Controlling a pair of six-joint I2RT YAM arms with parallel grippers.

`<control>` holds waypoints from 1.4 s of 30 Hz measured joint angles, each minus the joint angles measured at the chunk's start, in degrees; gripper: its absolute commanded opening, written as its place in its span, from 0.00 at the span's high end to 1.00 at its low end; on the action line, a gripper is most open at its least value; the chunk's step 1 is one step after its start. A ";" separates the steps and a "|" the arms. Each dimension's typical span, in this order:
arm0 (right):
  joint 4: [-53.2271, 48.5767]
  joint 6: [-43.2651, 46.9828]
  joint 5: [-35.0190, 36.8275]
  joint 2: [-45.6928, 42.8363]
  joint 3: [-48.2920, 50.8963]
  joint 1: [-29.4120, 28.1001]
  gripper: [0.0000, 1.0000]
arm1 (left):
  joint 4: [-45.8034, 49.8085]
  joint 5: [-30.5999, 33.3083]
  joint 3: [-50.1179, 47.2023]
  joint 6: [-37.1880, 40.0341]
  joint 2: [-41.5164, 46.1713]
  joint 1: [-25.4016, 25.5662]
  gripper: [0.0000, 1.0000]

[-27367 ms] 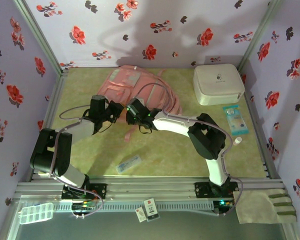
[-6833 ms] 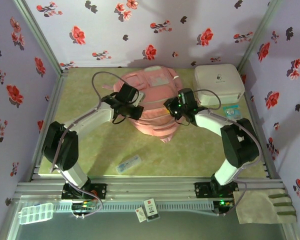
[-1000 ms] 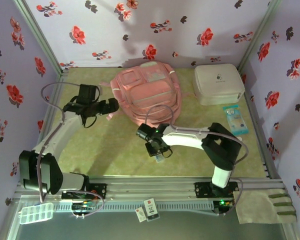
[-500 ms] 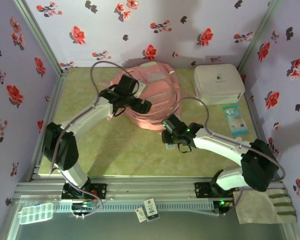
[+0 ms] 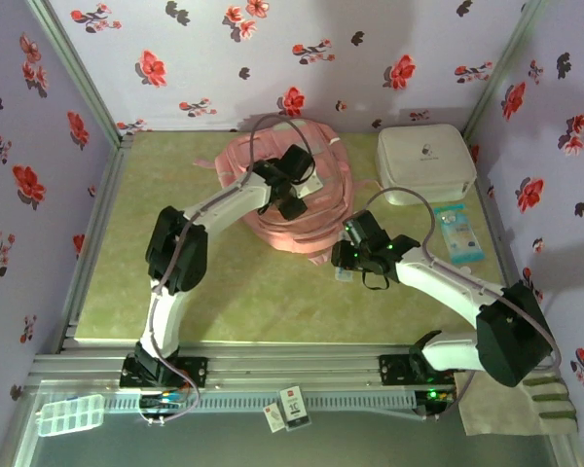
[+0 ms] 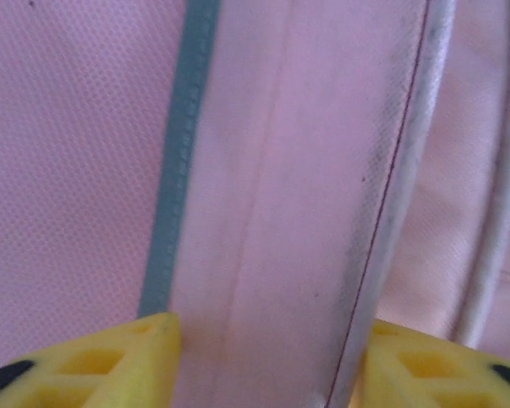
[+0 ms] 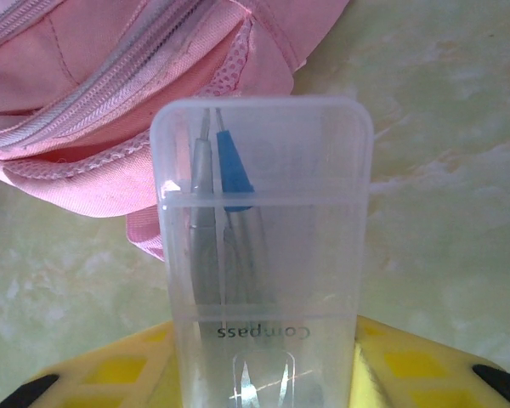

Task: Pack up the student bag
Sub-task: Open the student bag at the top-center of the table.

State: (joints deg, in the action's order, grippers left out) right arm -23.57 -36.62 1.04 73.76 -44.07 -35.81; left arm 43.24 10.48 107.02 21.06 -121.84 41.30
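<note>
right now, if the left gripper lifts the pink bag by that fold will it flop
Likely yes: the student bag is soft woven fabric, bunched into a fold between the fingers of the left gripper. It lies rumpled and slumped, so it is probably near-empty and light. The textured weave should resist slipping.

A pale green marbled tabletop (image 5: 273, 302) is shown enclosed at its far, left and right sides by lilac walls (image 5: 273, 58) printed with red and dark flowers, with aluminium posts (image 5: 75, 73) at its far corners and an aluminium rail (image 5: 302, 365) along its near edge.
</note>
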 measured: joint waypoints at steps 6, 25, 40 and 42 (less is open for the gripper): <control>0.20 0.04 -0.70 -0.07 0.00 0.39 0.56 | 1.38 5.31 2.14 0.33 -0.57 1.25 0.70; 2.86 -0.28 -3.48 -1.66 0.00 2.62 0.56 | 3.19 5.84 3.85 -1.42 0.09 1.07 0.77; 4.11 -1.60 -4.70 -1.66 0.00 2.84 0.56 | 14.36 -1.75 14.75 -4.46 -3.15 -2.29 0.79; 4.15 -1.92 -4.74 -1.64 0.00 2.84 0.56 | 14.25 -1.75 14.75 -4.46 -3.15 -2.32 0.76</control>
State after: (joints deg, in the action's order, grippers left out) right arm -19.42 -38.54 -3.70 72.12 -44.07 -32.97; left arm 57.49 8.73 121.78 16.60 -124.99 38.98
